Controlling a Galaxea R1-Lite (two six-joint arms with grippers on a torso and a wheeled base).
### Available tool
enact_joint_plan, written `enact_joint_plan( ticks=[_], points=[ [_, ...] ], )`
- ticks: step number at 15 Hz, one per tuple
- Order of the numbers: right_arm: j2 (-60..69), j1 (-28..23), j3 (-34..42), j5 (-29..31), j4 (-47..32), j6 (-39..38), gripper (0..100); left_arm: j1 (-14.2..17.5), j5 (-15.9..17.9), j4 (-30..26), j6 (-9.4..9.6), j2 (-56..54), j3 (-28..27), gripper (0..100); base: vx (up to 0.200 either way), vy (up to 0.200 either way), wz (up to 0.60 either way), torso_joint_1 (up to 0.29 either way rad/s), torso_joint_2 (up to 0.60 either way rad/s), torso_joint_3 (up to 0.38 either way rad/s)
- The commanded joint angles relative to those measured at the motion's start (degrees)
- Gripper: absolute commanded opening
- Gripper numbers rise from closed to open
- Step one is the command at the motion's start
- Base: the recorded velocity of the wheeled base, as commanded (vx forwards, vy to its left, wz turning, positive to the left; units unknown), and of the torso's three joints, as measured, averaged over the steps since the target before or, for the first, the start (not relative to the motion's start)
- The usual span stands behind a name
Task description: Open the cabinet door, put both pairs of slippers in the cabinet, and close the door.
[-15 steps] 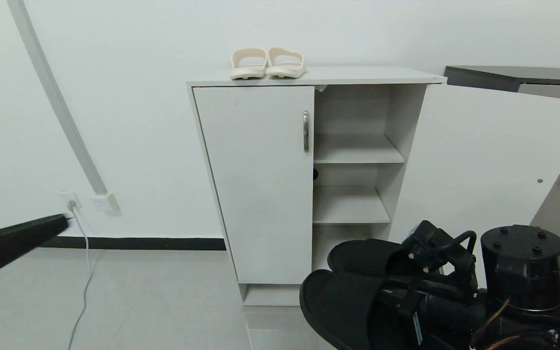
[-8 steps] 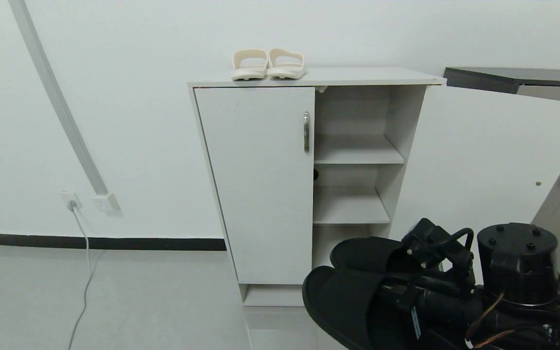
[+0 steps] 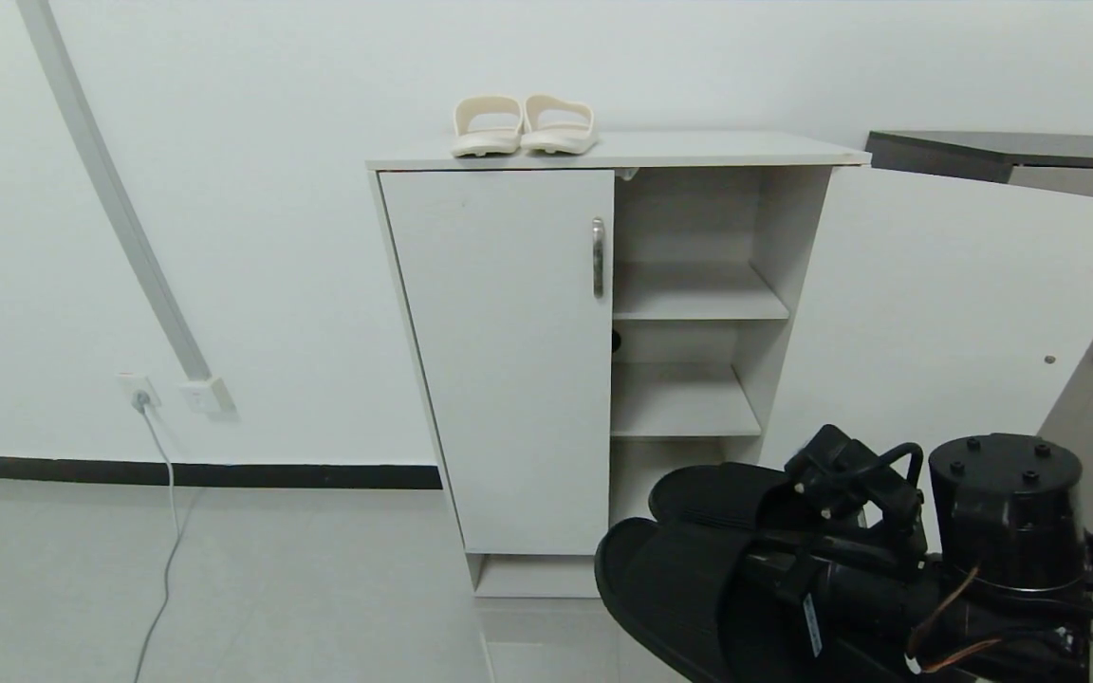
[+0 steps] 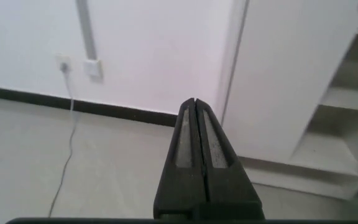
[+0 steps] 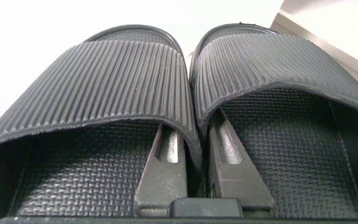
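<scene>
The white cabinet [image 3: 509,379] has its left door shut and its right door [image 3: 945,323] swung wide open, showing bare shelves [image 3: 694,294]. A cream pair of slippers [image 3: 525,123] sits on the cabinet's top at the left. My right gripper [image 5: 194,171] is shut on the black pair of slippers [image 3: 689,560], one finger under each strap, pinching their inner edges together. It holds them low at the front right, before the cabinet's open lower part. My left gripper [image 4: 194,134] is shut on nothing, over the floor left of the cabinet [image 4: 284,74].
A grey cable [image 3: 162,550] runs from a wall socket [image 3: 136,391] down over the tiled floor on the left. A slanted grey wall duct [image 3: 110,190] stands behind it. A dark-topped cupboard [image 3: 1078,161] with black handles stands right of the open door.
My left arm has drawn back out of the head view's left edge. The right gripper with the black slippers has barely moved.
</scene>
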State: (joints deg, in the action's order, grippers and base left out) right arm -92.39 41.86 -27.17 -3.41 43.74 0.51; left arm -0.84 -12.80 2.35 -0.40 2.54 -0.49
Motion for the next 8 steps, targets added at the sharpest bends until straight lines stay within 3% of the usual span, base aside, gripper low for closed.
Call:
enact_joint_plan(
  ticks=[1, 2, 3, 6, 8],
  points=[
    [-0.16, 0.15, 0.01, -0.01, 0.03, 0.02, 0, 0.84, 6.21, -1.74, 0.67, -2.54, 0.49, 0, 0.000, 0.000, 0.00, 0.000, 0.00, 0.000],
    [-0.16, 0.24, 0.01, -0.01, -0.06, 0.02, 0, 0.84, 11.75, -3.58, 0.93, -2.54, 0.31, 0, 0.000, 0.000, 0.00, 0.000, 0.00, 0.000],
    [-0.16, 0.24, 0.01, 0.16, 0.03, 0.02, 0, 0.84, 13.85, -2.35, 1.46, -2.45, 0.49, 0, 0.000, 0.000, 0.00, 0.000, 0.00, 0.000],
    [-0.86, 0.41, -1.30, 1.74, 0.03, -0.07, 0, 0.84, 13.94, -2.44, 1.90, -2.54, 0.49, 0, 0.000, 0.000, 0.00, 0.000, 0.00, 0.000],
    [-3.58, 1.29, -2.97, 6.23, 0.03, -0.78, 0, 0.84, 13.85, -2.44, 1.72, -2.54, 0.49, 0, 0.000, 0.000, 0.00, 0.000, 0.00, 0.000]
  ],
)
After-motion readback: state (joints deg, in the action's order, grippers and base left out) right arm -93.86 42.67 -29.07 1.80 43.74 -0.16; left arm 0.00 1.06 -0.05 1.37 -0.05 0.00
